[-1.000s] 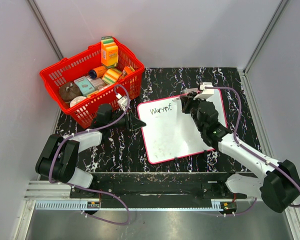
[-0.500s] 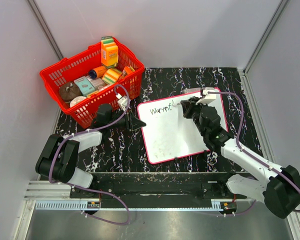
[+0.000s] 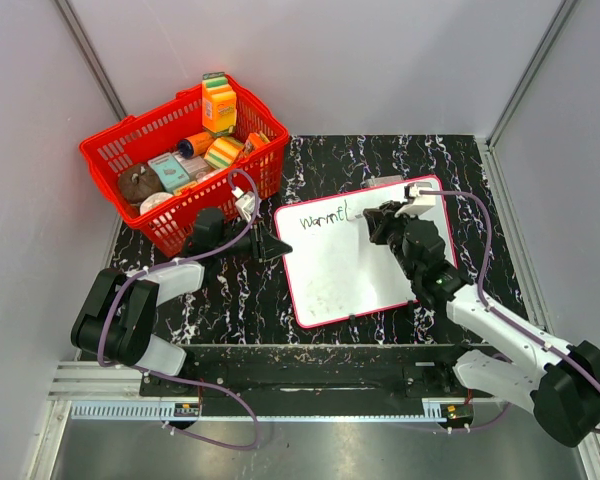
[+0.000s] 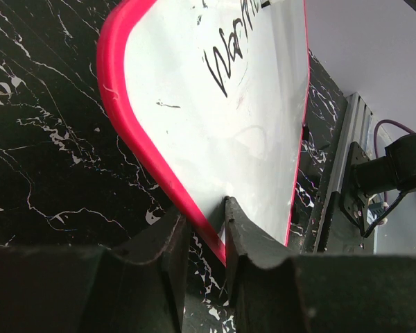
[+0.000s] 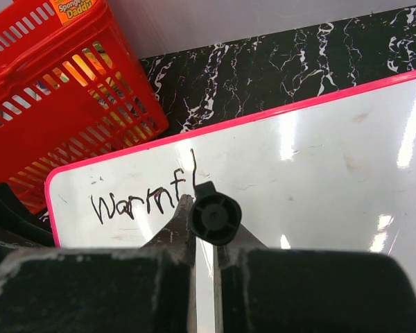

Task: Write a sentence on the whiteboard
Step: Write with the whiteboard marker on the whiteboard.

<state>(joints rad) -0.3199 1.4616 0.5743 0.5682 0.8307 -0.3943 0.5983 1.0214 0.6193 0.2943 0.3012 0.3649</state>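
Whiteboard, propped at a slant above the black marbled table just right of the red basket, with "Warmf" lettered along its far edge. The board is judged light, stiff and smooth-faced, apt to slide under pen pressure; its raised pink frame is the place to be gripped. The left gripper is narrowed onto that frame at the board's left edge, pinning it. The right gripper is fully closed around a black marker, whose tip appears set on the board just after the last letter.
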